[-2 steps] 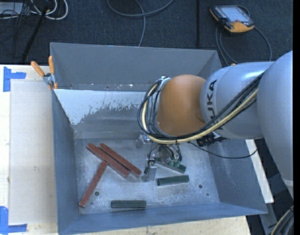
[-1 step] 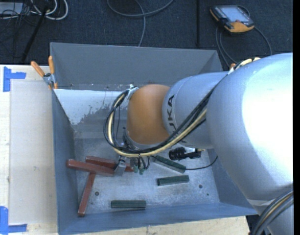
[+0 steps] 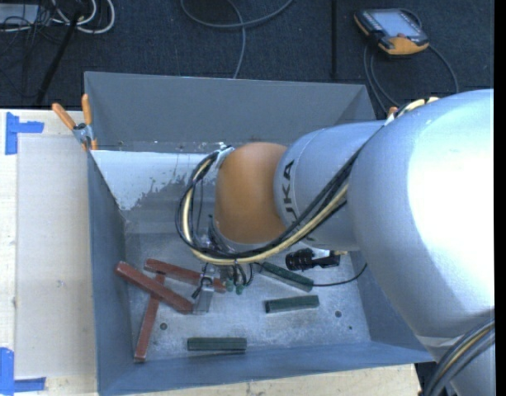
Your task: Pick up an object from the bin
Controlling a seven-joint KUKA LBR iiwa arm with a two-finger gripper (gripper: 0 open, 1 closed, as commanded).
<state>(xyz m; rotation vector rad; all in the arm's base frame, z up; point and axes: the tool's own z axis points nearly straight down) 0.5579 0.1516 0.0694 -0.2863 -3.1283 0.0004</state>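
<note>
My gripper [image 3: 206,290] reaches down under the orange wrist cover to the bin floor, left of the middle. It sits at the right ends of two reddish-brown sticks. The longer stick [image 3: 153,287] runs diagonally from the left and ends under the gripper. A shorter stick [image 3: 172,269] lies just above it and points at the gripper. A third brown stick [image 3: 148,330] slants down from the long one toward the front left corner. Nothing can be seen held.
Three dark green bars lie on the floor: one near the front wall [image 3: 216,345], one right of the gripper [image 3: 291,304], and one partly under the arm [image 3: 289,278]. The arm and its cables cover the bin's right and back middle.
</note>
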